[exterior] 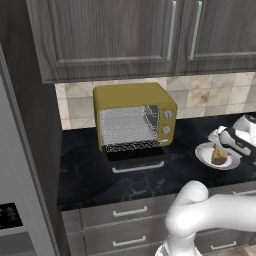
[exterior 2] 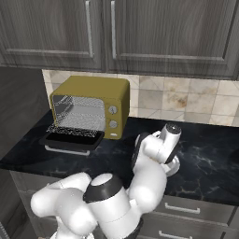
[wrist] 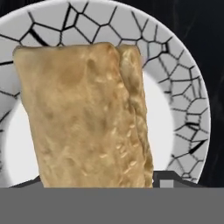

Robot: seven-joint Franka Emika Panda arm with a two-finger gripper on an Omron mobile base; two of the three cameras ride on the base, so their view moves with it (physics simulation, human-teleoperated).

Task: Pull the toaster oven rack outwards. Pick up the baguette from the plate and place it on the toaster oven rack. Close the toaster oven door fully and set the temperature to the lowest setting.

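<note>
The golden-brown baguette (wrist: 83, 113) lies on the white, crack-patterned plate (wrist: 183, 87). My gripper (wrist: 98, 181) is down over it, one dark fingertip (wrist: 168, 178) pressed against each side of the bread. In the left base view, the gripper (exterior: 227, 142) hangs over the plate (exterior: 205, 154) and baguette (exterior: 219, 155) at the counter's right. The mustard toaster oven (exterior: 132, 97) stands further left with its door (exterior: 135, 159) folded down flat. Its wire rack (exterior: 132, 146) juts out over the door. In the right base view, the oven (exterior 2: 93, 91), rack (exterior 2: 74, 133) and door (exterior 2: 70, 142) sit left of my hand.
Two silver knobs (exterior: 167, 122) sit on the oven's right panel. Grey wall cabinets (exterior: 115, 35) hang low over the oven. A tall dark panel (exterior: 30, 140) bounds the black counter (exterior: 100, 175) on the left. Drawers (exterior: 125, 212) run below its front edge.
</note>
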